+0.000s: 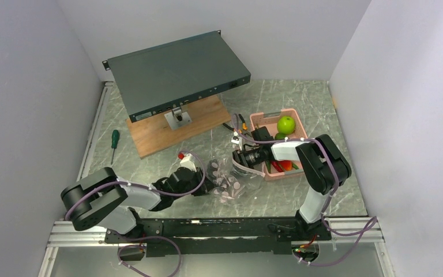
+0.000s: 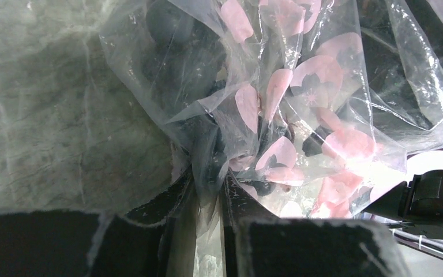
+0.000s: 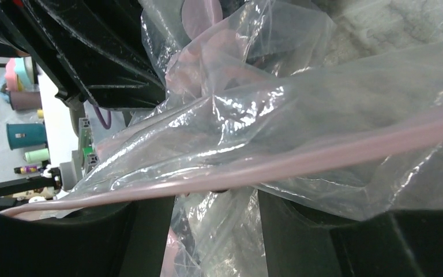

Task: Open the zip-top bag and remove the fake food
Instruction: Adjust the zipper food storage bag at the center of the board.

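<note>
My left gripper (image 2: 207, 193) pinches the bag (image 2: 300, 115), which bunches just ahead of it; my right gripper (image 3: 216, 231) stands spread, the zip strip (image 3: 300, 164) lying across its gap; I should close there before pulling away.
</note>
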`<state>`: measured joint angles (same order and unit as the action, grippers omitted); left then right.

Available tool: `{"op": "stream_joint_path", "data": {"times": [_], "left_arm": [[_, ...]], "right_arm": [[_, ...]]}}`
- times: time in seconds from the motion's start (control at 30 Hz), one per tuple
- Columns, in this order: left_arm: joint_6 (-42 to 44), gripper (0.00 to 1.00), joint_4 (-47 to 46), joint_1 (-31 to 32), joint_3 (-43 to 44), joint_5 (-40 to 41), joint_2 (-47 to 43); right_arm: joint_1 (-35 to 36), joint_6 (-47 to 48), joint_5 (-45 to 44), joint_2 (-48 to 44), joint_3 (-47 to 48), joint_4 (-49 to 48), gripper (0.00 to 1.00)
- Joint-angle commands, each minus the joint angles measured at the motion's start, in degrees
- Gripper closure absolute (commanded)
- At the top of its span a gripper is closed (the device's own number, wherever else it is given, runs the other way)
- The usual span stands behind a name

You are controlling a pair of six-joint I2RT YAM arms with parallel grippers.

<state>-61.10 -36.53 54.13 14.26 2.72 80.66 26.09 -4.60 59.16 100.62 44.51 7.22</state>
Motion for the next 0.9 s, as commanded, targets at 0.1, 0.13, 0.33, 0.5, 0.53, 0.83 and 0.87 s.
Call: {"op": "stream_joint_path", "data": {"times": [0.1, 0.13, 0.33, 0.5, 0.53, 0.83, 0.87], "left_arm": [[1.63, 0.79, -2.06, 0.0, 1.99, -4.61, 2.96], [1.79, 0.79, -2.19, -0.04, 2.33, -4.91, 3.27], [2.74, 0.78, -3.25, -0.07, 4.4, -6.93, 5.77], [2.23, 0.77, -5.44, -0.74, 2.54, -7.21, 5.42], [2.15, 0.76, -5.84, -1.07, 1.87, -7.22, 4.87], [2.27, 0.18, -0.69, -2.78, -5.72, -2.95, -11.19], [2.59, 0.13, 1.32, -3.0, -5.69, -2.9, -13.28]], "right_arm": [[1.15, -0.21, 2.6, 2.03, 2.85, -0.03, 0.46], [1.49, -0.2, 2.3, 2.04, 2.86, 0.08, 0.48], [2.22, 0.43, 2.05, 3.73, 4.25, 2.06, 0.78], [2.28, 1.85, 2.98, 4.19, 5.37, 4.04, 1.0], [2.18, 2.29, 2.87, 3.85, 5.68, 4.64, 1.0], [0.88, 6.86, -1.45, -3.46, 5.15, 4.28, 1.0], [0.89, 7.0, -1.5, -4.65, 4.81, 3.93, 1.0]]}}
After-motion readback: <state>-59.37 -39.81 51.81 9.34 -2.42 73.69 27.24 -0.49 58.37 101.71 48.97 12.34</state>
